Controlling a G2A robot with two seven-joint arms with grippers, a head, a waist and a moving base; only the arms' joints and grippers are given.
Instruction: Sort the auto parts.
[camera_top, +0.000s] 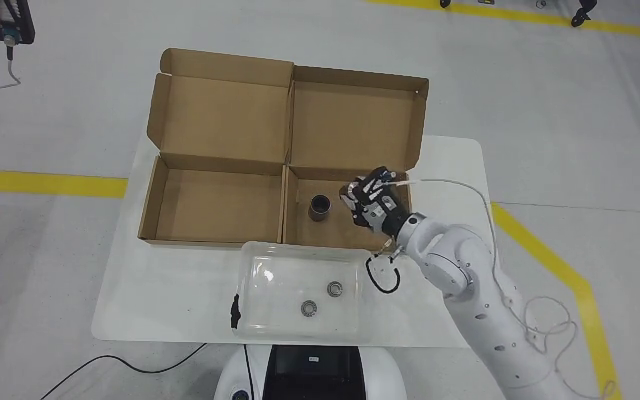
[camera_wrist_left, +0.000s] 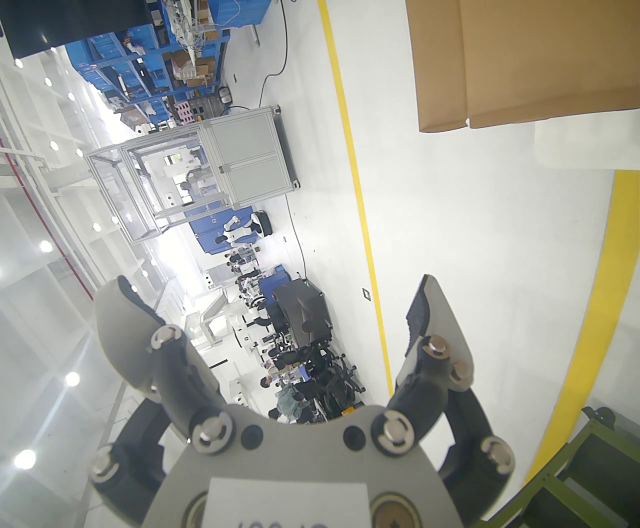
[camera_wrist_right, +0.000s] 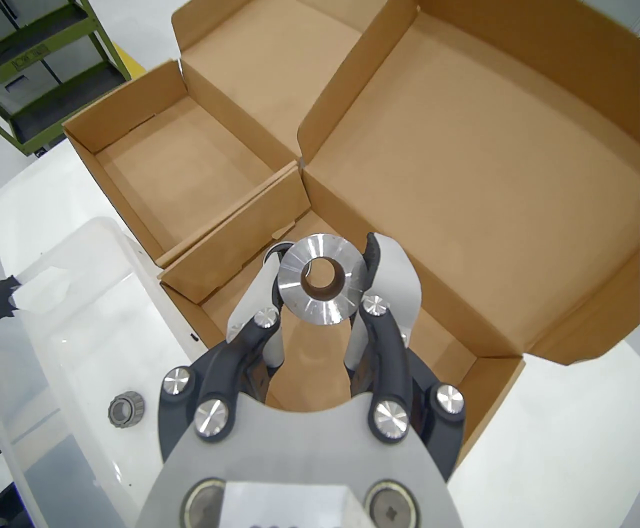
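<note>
Hanging above the near part of the right-hand cardboard box (camera_top: 300, 225), the right gripper (camera_wrist_right: 322, 257) has its fingers pinched on a shiny metal ring (camera_wrist_right: 307, 306), bore facing the wrist camera, held clear of the box floor. This box's lid is folded open, laid back behind it. A dark cylindrical part (camera_top: 319, 207) stands on the floor just beside the gripper, toward the wall shared with the left-hand box (camera_top: 215, 205), whose floor is bare. Nearer the robot, a clear plastic bin (camera_top: 270, 290) sits right against the boxes' front walls and holds two small bearings (camera_top: 335, 290) (camera_top: 309, 307), apart from each other. All of it rests on the white table (camera_top: 150, 290). The left gripper (camera_wrist_left: 272, 295) is off the table's side, fingers spread wide with nothing between them.
</note>
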